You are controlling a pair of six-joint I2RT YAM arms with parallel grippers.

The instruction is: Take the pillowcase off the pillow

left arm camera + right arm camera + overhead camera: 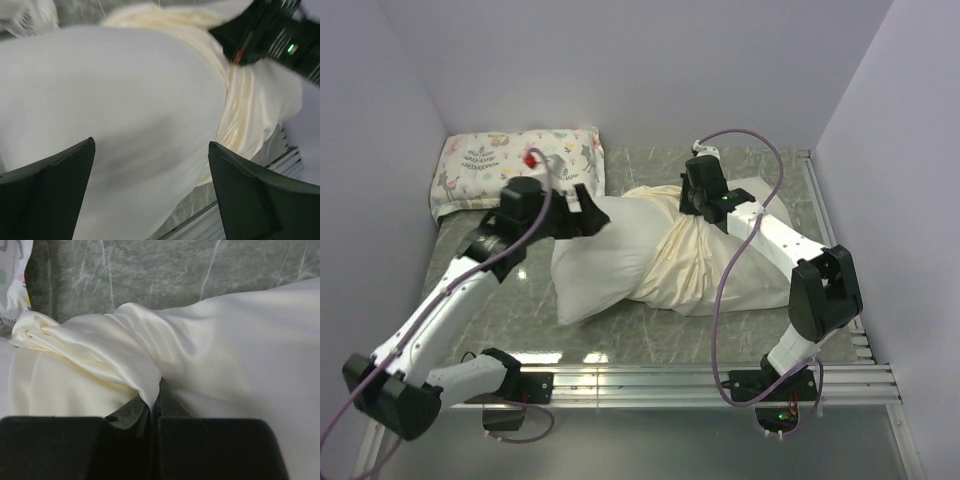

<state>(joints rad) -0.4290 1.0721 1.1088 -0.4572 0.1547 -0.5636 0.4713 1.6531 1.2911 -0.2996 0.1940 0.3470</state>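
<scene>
Right claw pinching pillowcase; left claw spread over pillow

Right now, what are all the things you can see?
pillow: one, white, middle of the table, left end bare
pillowcase: one, cream, bunched round the pillow's right part
printed pillow: one, pastel flowers and animals, back left corner
table: one, grey-green marble, under everything
rail: one, silver, near edge
cables: two, purple, one along each arm
left gripper: one, black, open, over the pillow's bare end
right gripper: one, black, shut on the pillowcase
</scene>
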